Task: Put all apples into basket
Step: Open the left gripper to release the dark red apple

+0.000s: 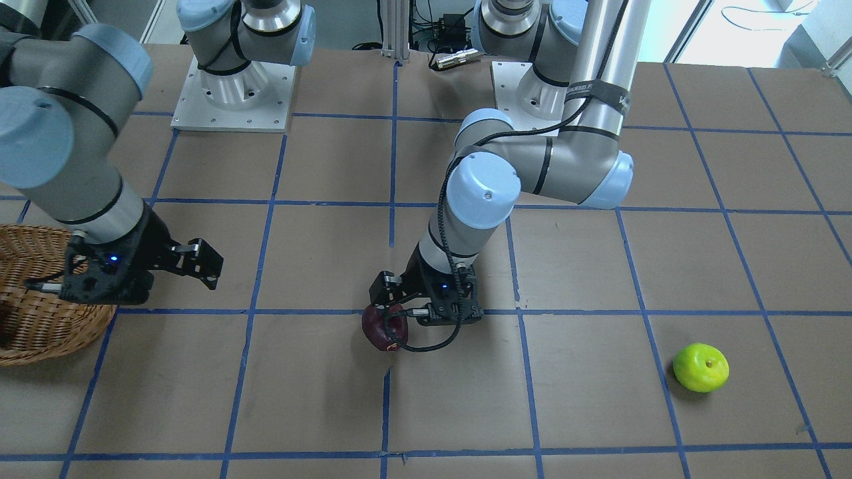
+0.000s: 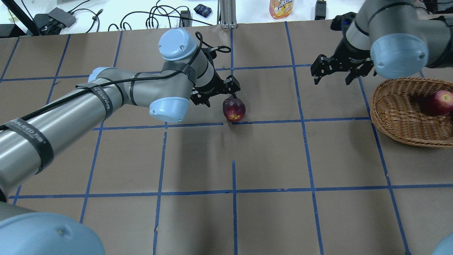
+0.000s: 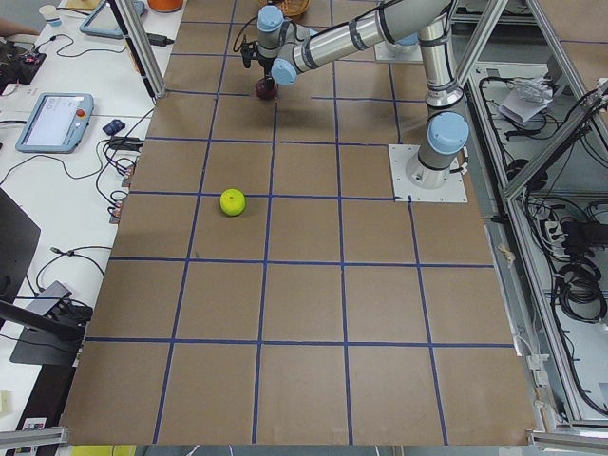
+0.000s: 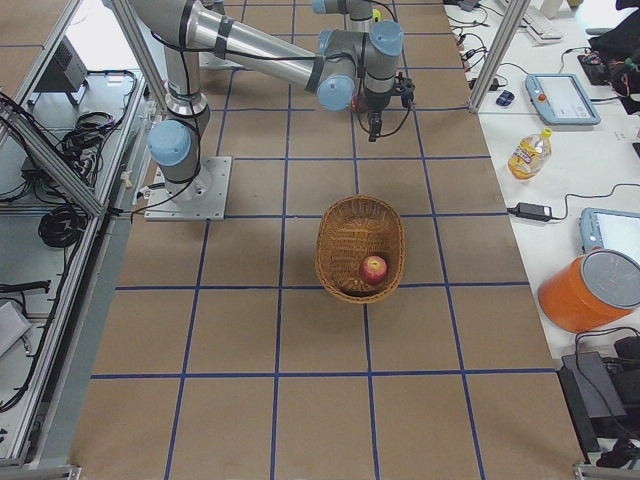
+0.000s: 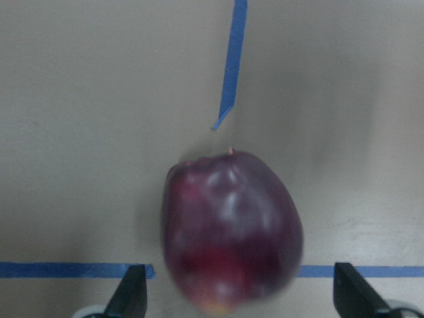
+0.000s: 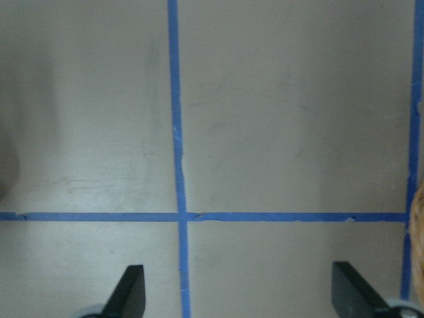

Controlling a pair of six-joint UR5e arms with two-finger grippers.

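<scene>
Bench [image 2: 269, 159], with the left arm [image 2: 106, 95] reaching to its middle, left jaws standing wide above the dark apple [image 2: 234, 109], which is lying ungripped on the bench. Right jaws, also wide, are hovering empty beside the basket [image 2: 396, 113], which is holding the red apple [image 2: 440, 102]. Green apple [image 1: 700, 366] is lying well apart. Step in hand, seemingly: left arm passing over the dark apple; next, moving off toward the green apple.

The left arm [image 1: 586, 100] and right arm [image 1: 66, 153] are silver-grey tubes with pale blue joint caps [image 1: 482, 193], a black cable [image 1: 432, 347], black fingers [image 6: 129, 291] and square metal base plates [image 1: 266, 113].
</scene>
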